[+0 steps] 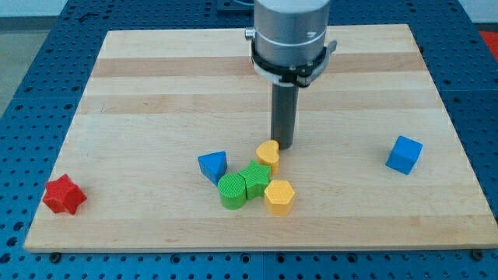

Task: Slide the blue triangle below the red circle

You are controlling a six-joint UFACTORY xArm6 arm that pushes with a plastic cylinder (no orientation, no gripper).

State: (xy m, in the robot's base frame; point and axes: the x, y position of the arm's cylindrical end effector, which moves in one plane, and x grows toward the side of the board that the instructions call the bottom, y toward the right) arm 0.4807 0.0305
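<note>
Blue triangle [212, 166] lies near the board's bottom middle, at the view's left end of a small huddle of blocks. Just beside it, touching or nearly so, sits a green round block [231, 191], with a second green block [254, 180] pressed against that one. A yellow block [268, 155] stands at the huddle's top and a yellow hexagon [279, 196] at its lower right. My tip [282, 147] rests on the board right against the upper yellow block, on its right side, with the triangle well to the left beyond the pile. There is no pincer here, only the bare rod, so nothing is grasped.

No red circle shows. The only red piece in view is a red star [64, 194] at the board's [156, 85] lower left corner, so the goal spot may be misjudged. A blue cube [404, 154] sits well apart on the right and could be mistaken for the target by colour.

The nearer risk, as I judge it: a straight push leftward from here would shove the yellow and green blocks first, and the triangle would be knocked sideways or spun. Going around the pile looks safer.
</note>
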